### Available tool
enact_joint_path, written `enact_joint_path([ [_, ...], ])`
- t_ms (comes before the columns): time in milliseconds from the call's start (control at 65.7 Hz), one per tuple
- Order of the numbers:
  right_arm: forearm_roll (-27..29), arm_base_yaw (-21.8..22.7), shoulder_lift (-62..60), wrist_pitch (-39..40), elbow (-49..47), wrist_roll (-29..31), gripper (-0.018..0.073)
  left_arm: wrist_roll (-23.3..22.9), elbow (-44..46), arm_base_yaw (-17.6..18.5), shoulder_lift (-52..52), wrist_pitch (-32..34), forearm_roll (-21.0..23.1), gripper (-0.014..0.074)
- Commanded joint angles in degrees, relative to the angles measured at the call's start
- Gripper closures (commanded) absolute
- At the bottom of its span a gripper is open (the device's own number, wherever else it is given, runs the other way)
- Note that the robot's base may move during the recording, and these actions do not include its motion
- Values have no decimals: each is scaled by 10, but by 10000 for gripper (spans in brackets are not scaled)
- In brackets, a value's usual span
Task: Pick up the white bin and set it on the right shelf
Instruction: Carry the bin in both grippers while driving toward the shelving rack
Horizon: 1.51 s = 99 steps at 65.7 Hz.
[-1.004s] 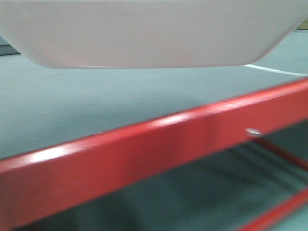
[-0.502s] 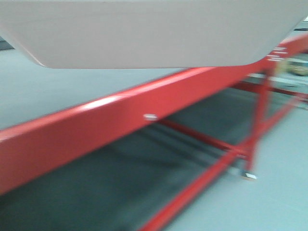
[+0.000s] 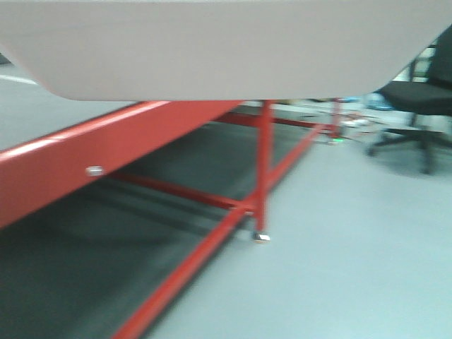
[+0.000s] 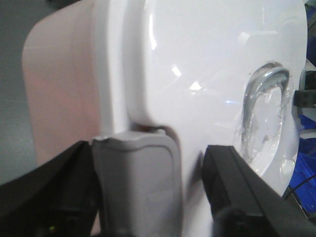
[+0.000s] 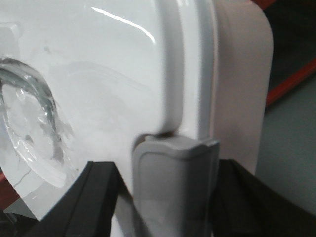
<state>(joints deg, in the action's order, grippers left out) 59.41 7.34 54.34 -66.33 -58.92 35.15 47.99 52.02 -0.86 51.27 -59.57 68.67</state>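
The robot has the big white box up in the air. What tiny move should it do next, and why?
Probably turn rightward with both grips tight. The white bin hangs lifted between the left gripper and right gripper, but the front view shows only the red rack and an office chair, no steel shelf.

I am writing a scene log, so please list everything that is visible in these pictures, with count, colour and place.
white bin: one, pinkish-white, glossy lid, held aloft between both pincers
grey latches: two, grey, one on each bin end
red rack: one, red, on the floor, front view's left
office chair: one, black, far right background
floor: one, grey, under everything
left pincer: one, black, fingers astride one latch
right pincer: one, black, fingers astride the other latch
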Motion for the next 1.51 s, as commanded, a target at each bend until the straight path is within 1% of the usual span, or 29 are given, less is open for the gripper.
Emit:
enact_joint_path([
  [0,126,-12,-8,-62,-19,7,224,5,23,15,-10,-79,125,302],
  [1491,126,-12,-9,-63,-19,7,224,5,23,15,-10,-79,125,302],
])
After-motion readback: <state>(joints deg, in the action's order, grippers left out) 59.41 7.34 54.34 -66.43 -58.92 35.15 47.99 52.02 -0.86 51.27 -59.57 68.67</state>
